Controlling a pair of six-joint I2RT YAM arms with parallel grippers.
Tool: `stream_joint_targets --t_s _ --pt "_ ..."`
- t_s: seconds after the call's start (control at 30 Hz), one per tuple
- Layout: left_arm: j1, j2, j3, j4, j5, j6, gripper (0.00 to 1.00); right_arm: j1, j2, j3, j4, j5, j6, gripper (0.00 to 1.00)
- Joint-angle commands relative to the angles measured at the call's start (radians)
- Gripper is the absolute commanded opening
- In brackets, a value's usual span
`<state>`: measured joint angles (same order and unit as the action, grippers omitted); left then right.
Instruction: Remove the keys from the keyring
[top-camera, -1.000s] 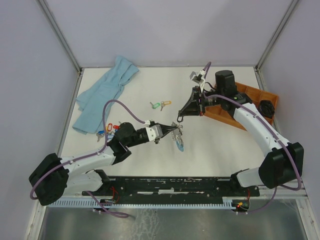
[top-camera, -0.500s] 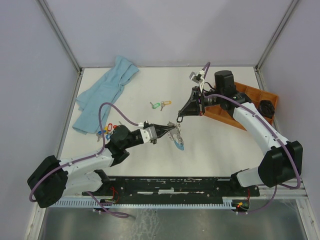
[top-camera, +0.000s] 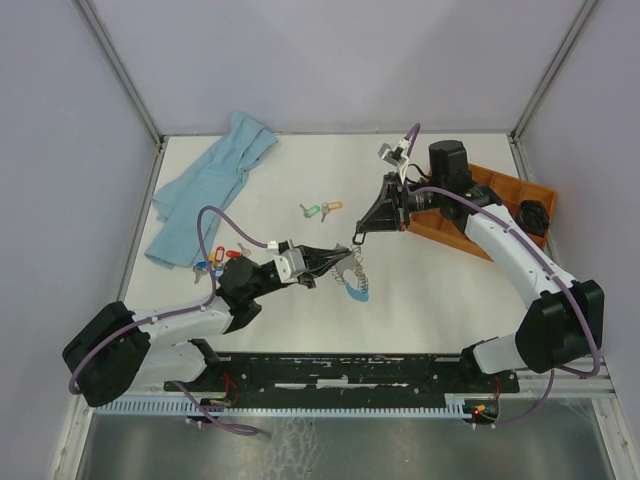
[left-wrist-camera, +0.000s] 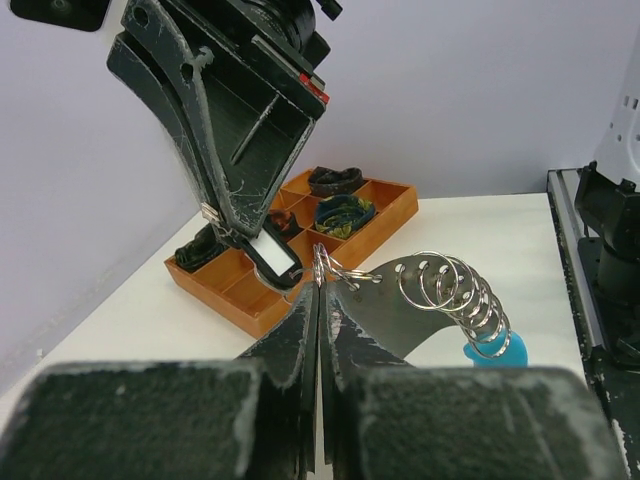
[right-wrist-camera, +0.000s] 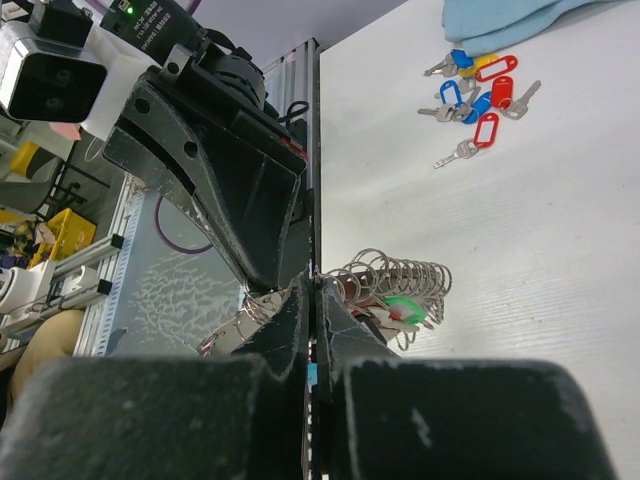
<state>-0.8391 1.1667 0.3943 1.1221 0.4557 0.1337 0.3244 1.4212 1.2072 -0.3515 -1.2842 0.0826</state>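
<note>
black left hand pinched on keyring

The place is a robotics lab's test cell. A white table is boxed in on its left, right and far sides by plain lavender panels set between aluminium posts. A left arm and a right arm, both trailing purple cables, are bolted to a black rail along the near edge, and past that edge stand metal framing and a yellow bin.
</note>
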Motion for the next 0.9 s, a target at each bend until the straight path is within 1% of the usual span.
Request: stream_joint_targets --t_s 0.0,0.07,0.1,0.13,0.17,0.2,0.3,0.37,0.43,0.53,0.63,0.7,0.77,0.87 --pt "-0.003 0.002 0.003 0.181 -0.008 -0.053 0.03 -0.01 -0.032 -0.005 0.062 -0.003 -0.009 0.01" --pt "-0.003 -0.003 0.002 0.17 -0.007 -0.045 0.03 -0.01 -0.036 -0.005 0.06 -0.002 -0.01 0.02" --pt "-0.003 -0.006 0.003 0.16 -0.008 -0.039 0.03 -0.01 -0.038 -0.003 0.057 0.001 -0.012 0.06" --pt "-0.003 -0.009 0.002 0.15 -0.009 -0.032 0.03 -0.01 -0.042 0.001 0.045 0.006 -0.02 0.11" --pt "-0.003 -0.013 0.0 0.141 -0.01 -0.029 0.03 -0.01 -0.047 0.01 0.02 0.016 -0.044 0.21" --pt "-0.003 -0.016 -0.003 0.14 -0.009 -0.026 0.03 -0.011 -0.053 0.021 -0.015 0.023 -0.076 0.28" --pt "0.0 -0.024 -0.017 0.139 -0.007 -0.025 0.03 -0.017 -0.078 0.055 -0.11 0.045 -0.167 0.45" --pt "-0.002 -0.028 -0.025 0.14 -0.001 -0.025 0.03 -0.023 -0.107 0.055 -0.125 0.059 -0.194 0.52" --pt "-0.001 -0.03 -0.033 0.146 0.006 -0.026 0.03 -0.024 -0.133 0.046 -0.125 0.069 -0.218 0.54" --pt "-0.001 -0.033 -0.037 0.152 0.016 -0.031 0.03 -0.023 -0.151 0.04 -0.144 0.062 -0.267 0.52" --pt "-0.001 -0.032 -0.034 0.157 0.024 -0.035 0.03 -0.009 -0.153 0.037 -0.205 0.073 -0.362 0.49" --pt "-0.001 -0.03 -0.034 0.168 0.024 -0.042 0.03 0.011 -0.155 0.032 -0.241 0.087 -0.439 0.4" --pt "-0.002 -0.025 -0.032 0.185 0.028 -0.055 0.03 0.042 -0.157 0.04 -0.294 0.136 -0.527 0.25" --pt "-0.001 -0.022 -0.031 0.197 0.035 -0.068 0.03 0.074 -0.159 0.044 -0.329 0.198 -0.587 0.14"
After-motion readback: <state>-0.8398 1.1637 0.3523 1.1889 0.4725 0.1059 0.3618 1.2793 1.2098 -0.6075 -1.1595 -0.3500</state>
